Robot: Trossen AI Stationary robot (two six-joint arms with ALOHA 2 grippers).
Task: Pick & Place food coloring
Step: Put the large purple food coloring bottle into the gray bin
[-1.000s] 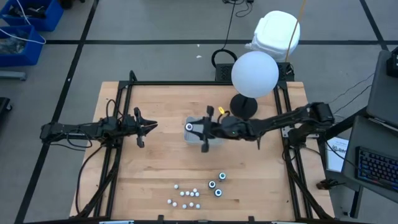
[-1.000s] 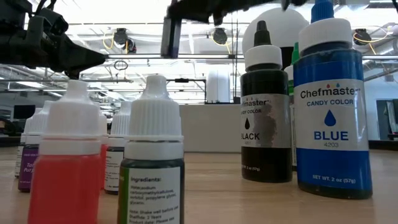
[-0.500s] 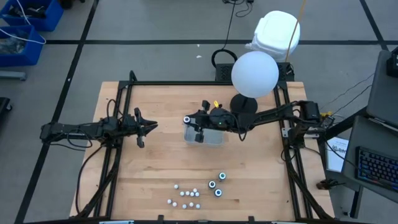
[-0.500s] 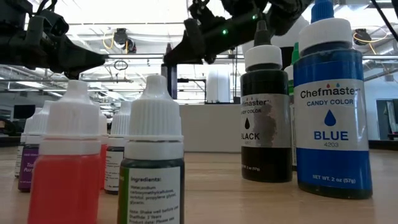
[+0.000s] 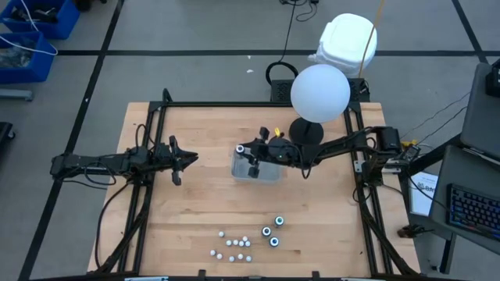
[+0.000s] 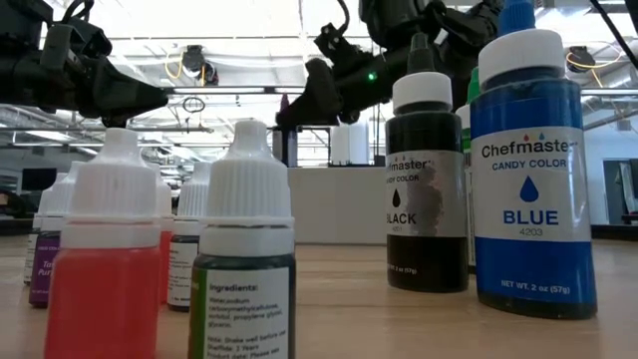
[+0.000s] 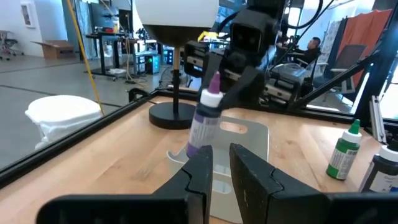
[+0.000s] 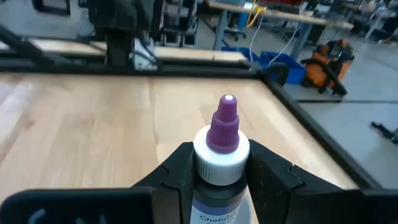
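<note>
My right gripper (image 5: 248, 153) reaches in from the table's right and is shut on a food coloring bottle (image 5: 241, 149) with a white cap and purple tip (image 8: 222, 134). It holds the bottle over the far left corner of the shallow grey tray (image 5: 269, 173). In the left wrist view the bottle (image 7: 203, 124) stands tilted above the tray's rim (image 7: 177, 155). Three dark bottles (image 5: 273, 232) and several small white-capped ones (image 5: 234, 246) stand near the table's near edge. My left gripper (image 5: 194, 157) waits left of the tray, shut but for a narrow slit. My right gripper pinches the bottle between its two fingers at the shoulder just below the white cap (image 8: 219, 177). The fingers (image 7: 231, 78) come slanting down from the table's right. The bottle hangs tilted, tip up. Whether its base (image 7: 194, 149) touches the tray cannot be told.
A white globe lamp (image 5: 319, 92) on a black base (image 5: 306, 133) stands just behind the tray, close to my right arm. Black frame rails (image 5: 156, 195) run along the table's left and right sides. The low view is filled by red (image 6: 105, 289), green (image 6: 244, 289), black (image 6: 429, 199) and blue (image 6: 528, 199) bottles.
My right gripper, still shut on the bottle, has come down lower over the tray's left end. The bottle has gone with it to the tray's far left corner.
</note>
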